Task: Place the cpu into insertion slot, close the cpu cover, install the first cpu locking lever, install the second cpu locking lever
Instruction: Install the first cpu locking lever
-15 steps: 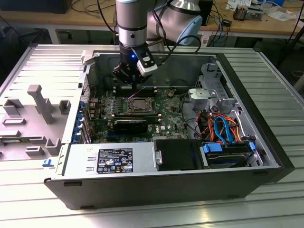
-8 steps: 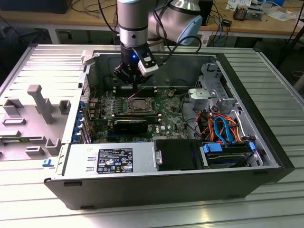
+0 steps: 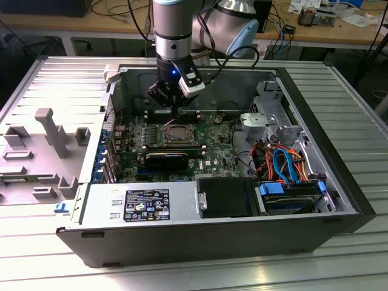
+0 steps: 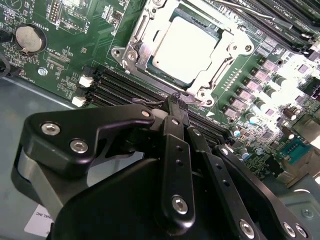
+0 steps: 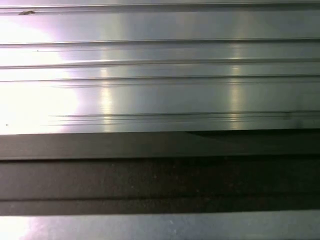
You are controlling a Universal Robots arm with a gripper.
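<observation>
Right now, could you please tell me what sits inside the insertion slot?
The cpu, its silver top showing through the cpu cover window. The frame overlaps its edges; anything beneath the chip is hidden.

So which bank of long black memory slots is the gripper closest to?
The bank right by the gripper, next to two white connectors. The other bank sits across the silver-edged square socket, farther away.
</observation>
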